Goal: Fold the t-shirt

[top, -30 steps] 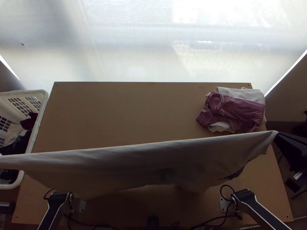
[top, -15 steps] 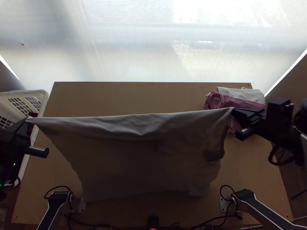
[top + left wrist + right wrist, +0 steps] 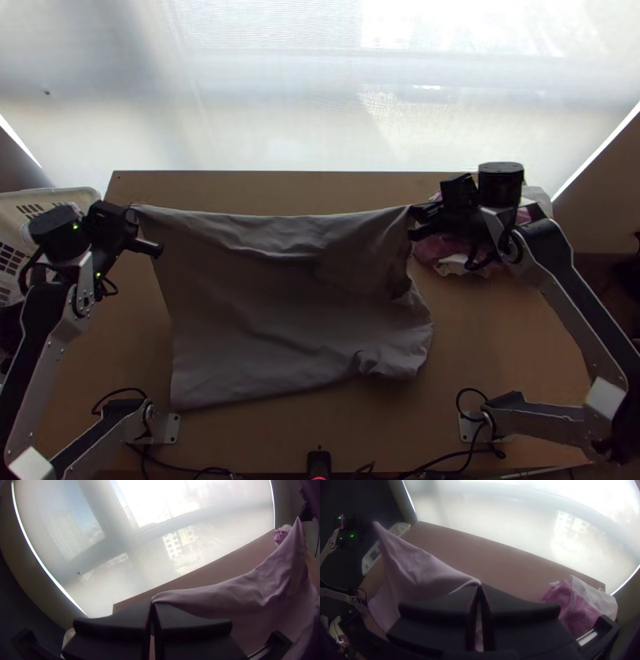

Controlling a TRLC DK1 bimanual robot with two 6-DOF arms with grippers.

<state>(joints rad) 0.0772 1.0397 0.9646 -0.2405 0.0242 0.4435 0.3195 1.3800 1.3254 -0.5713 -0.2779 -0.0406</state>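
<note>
Top view: we're looking down on the wooden bench [image 3: 520, 320], and both arms are on the same garment.
T-shirt: there it is, the pale t-shirt [image 3: 280, 296], unfolded between the arms, its far edge drawn out from corner to corner, its lower part on the bench with rumples at the near right.
Left end effector: this one [image 3: 134, 207] is clamped on the t-shirt's far left corner, near the white basket [image 3: 58, 196].
Right end effector: and this one [image 3: 413, 211] has the far right corner, with the pink and white clothes pile [image 3: 445, 253] partly hidden by its arm.
Left wrist view: we see the left end effector [image 3: 152, 602] pinching the corner between its fingertips; the cloth sags, then peaks at the other arm's grip.
Right wrist view: we have the right end effector [image 3: 480, 585] nipping its own corner at the tips, the opposite corner raised high, the clothes pile on the bench.
</note>
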